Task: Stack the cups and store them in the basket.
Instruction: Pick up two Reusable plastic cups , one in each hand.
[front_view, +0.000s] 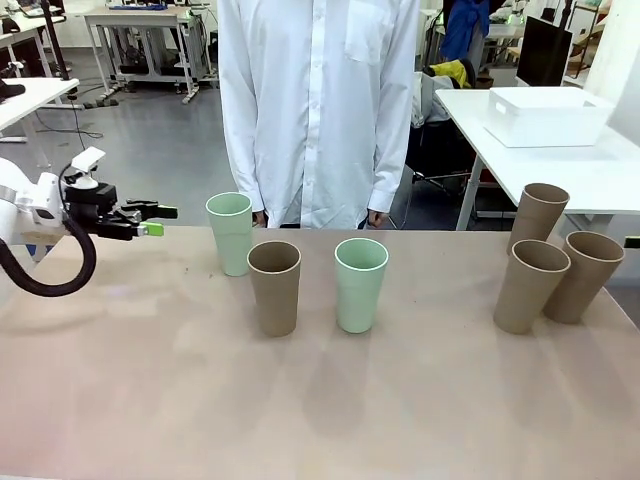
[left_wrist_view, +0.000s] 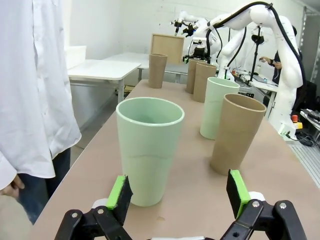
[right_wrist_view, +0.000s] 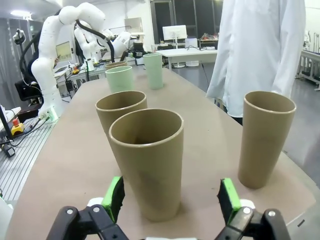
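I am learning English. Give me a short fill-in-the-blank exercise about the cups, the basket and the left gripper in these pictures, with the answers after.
1. On the table stand ___ cups in all.
2. Only ___ of them are mint green; the others are brown.
3. The left gripper has its jaws ___.
4. The white basket stands on a second table, to the robot's ___.

Answers: six; two; open; right

Person, white shirt (front_view: 318, 100), behind tan table (front_view: 320, 410).
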